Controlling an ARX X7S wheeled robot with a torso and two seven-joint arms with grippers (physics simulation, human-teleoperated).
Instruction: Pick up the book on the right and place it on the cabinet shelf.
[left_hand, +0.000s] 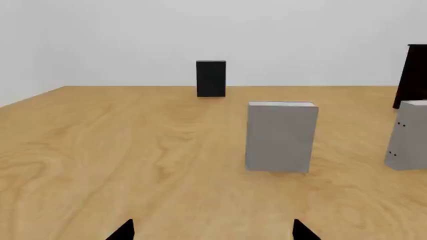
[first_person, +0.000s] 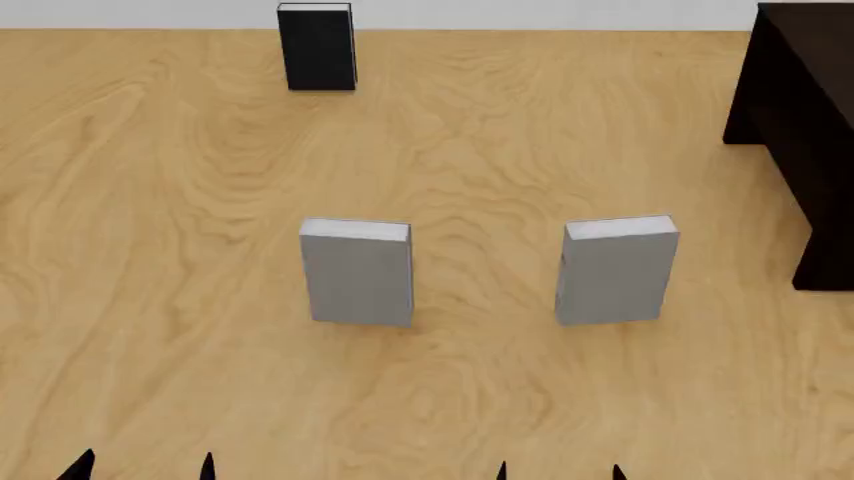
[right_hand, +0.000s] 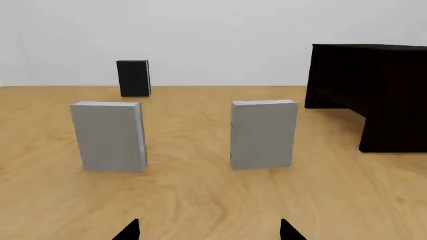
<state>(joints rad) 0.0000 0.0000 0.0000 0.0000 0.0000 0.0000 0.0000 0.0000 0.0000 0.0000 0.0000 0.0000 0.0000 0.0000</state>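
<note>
**Beside the cabinet: two look-alike books, nothing gripped**

On the wooden floor (first_person: 160, 200), near the cabinet (first_person: 807, 130), stands the book (first_person: 615, 270), upright, light grey, white page edges on top. It is the grey one nearer the cabinet, but apart from it. The other grey book (first_person: 356, 272) stands level with it on the side away from the cabinet, the two well apart. A black book (first_person: 318, 47) stands much farther back, well away from the cabinet.

Grippers: the right gripper (right_hand: 209, 231) shows only two dark fingertips, spread apart, with nothing between them. The left gripper (left_hand: 212, 231) shows the same: tips apart, empty. Both sit short of the books, touching none.

Shelf: not visible as a board in any view; the cabinet reads as one dark mass with a recess lower down in the right wrist view. I cannot tell which level is free.

Risks, as judged from here:
- Wrong pick. The grey pair are alike; the left wrist view centres the other grey book, so a left-arm reach would likely take the wrong one.
- Toppling. The book stands on a narrow edge; a fingertip nudging its cover before the jaws straddle it would likely tip it flat, making it harder to grasp.
- Slip. Smooth covers, grip across thickness; a high or shallow pinch may let it swing.
- Collision. A tall book carried toward the dark cabinet could strike its edge.
</note>
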